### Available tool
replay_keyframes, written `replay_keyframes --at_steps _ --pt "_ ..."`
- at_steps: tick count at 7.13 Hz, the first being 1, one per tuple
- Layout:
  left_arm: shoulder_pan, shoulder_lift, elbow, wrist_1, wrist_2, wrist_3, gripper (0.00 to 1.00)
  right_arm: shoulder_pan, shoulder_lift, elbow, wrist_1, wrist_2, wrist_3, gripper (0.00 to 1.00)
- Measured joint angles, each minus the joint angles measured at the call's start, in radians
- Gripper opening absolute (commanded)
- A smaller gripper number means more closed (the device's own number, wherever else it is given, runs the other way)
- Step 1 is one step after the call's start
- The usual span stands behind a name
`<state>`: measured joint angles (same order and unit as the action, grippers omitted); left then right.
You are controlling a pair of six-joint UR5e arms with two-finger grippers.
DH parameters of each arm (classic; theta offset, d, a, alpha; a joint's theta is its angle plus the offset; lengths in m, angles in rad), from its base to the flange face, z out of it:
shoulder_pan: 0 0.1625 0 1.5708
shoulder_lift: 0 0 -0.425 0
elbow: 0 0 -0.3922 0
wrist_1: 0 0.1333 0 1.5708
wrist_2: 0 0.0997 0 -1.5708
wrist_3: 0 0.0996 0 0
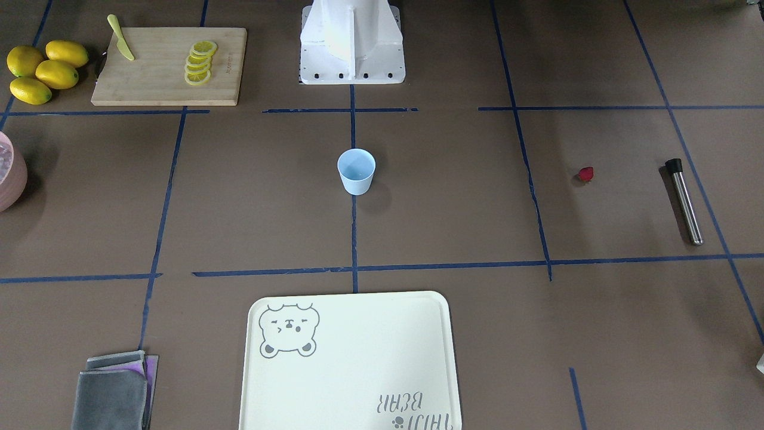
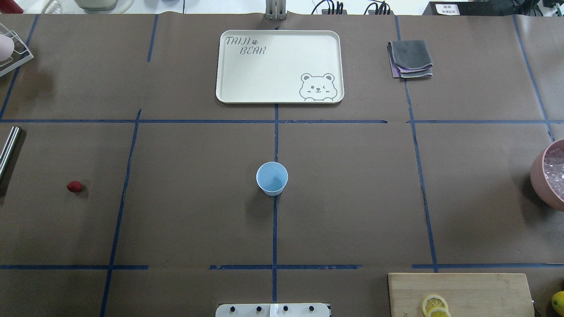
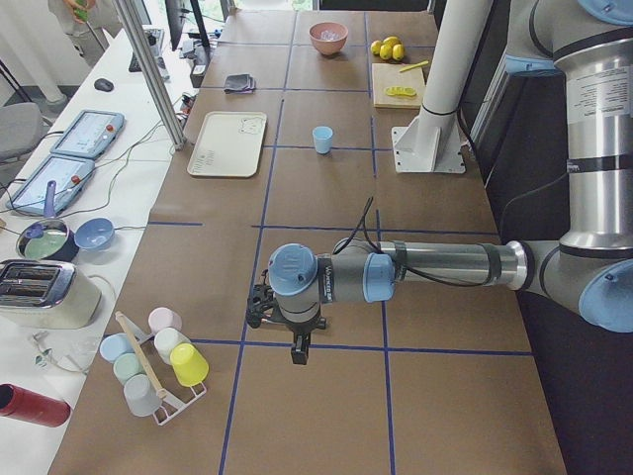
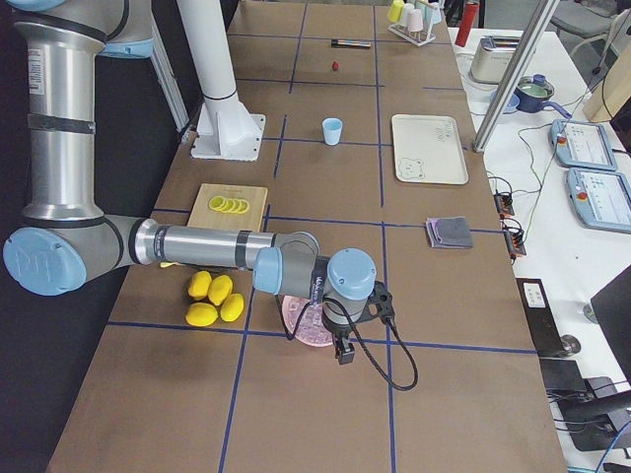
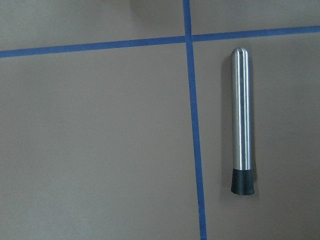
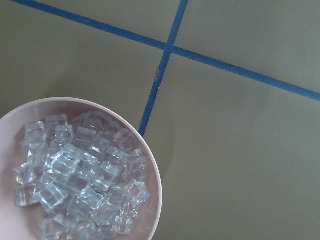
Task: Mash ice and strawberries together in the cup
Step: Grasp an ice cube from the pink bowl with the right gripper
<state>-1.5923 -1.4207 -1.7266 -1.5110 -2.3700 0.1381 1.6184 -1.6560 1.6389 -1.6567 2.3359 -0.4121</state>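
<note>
The light-blue cup point(image 2: 272, 178) stands upright and empty at the table's middle; it also shows in the front view point(image 1: 356, 171). The dark-red strawberry point(image 2: 74, 186) lies alone far to the robot's left, next to a steel muddler point(image 5: 242, 125). The ice point(image 6: 80, 175) fills a pink bowl point(image 2: 544, 176) at the far right edge. My left gripper point(image 3: 297, 348) hangs over the muddler's area. My right gripper point(image 4: 342, 353) hangs beside the pink bowl. Both show only in the side views, so I cannot tell whether they are open or shut.
A cream bear tray point(image 2: 246, 79) lies beyond the cup. A folded grey cloth point(image 2: 410, 59) lies at the far right. A cutting board point(image 1: 169, 65) with lemon slices and a yellow knife, and several whole lemons point(image 1: 45, 70), sit near the robot's right. A cup rack point(image 3: 153, 361) stands at the left end.
</note>
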Motion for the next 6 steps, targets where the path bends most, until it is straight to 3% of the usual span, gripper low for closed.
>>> replay_keyframes --at_steps 6 --pt "0.000 -0.003 -0.010 0.000 0.007 0.002 1.00 -0.002 0.002 0.044 0.000 0.005 0.007 1.00"
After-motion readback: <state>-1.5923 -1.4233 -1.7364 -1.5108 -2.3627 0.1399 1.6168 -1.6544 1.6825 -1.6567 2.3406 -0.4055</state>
